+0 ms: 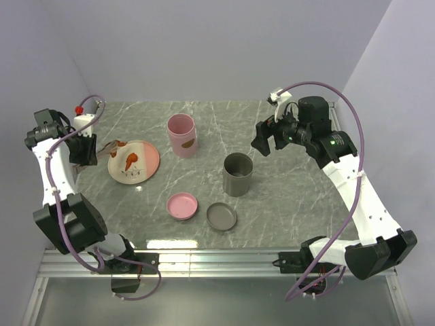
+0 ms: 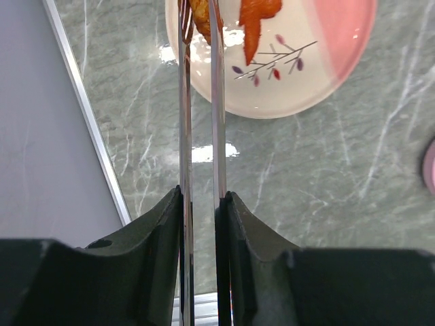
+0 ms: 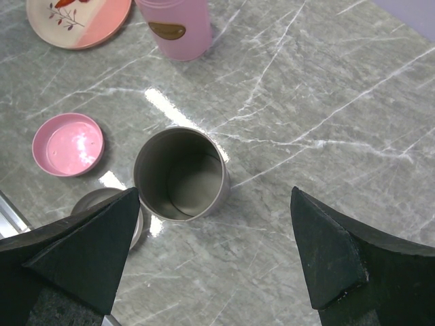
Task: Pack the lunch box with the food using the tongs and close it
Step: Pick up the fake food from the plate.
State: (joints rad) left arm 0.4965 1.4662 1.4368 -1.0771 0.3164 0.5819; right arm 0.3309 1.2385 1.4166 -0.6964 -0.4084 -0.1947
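Observation:
My left gripper is shut on the silver tongs, one finger pressing each arm. The tongs reach over the left rim of the pink-and-white plate. An orange-brown piece of food sits between their tips at the frame's top edge. A second orange-red piece lies near the plate's middle. The lunch box stands as two open tubs, one pink and one grey. My right gripper hangs open above the table beside the grey tub, holding nothing.
A pink lid and a grey lid lie flat near the front of the marble table. The metal table rim runs close to the left of the tongs. Grey walls enclose the back and sides.

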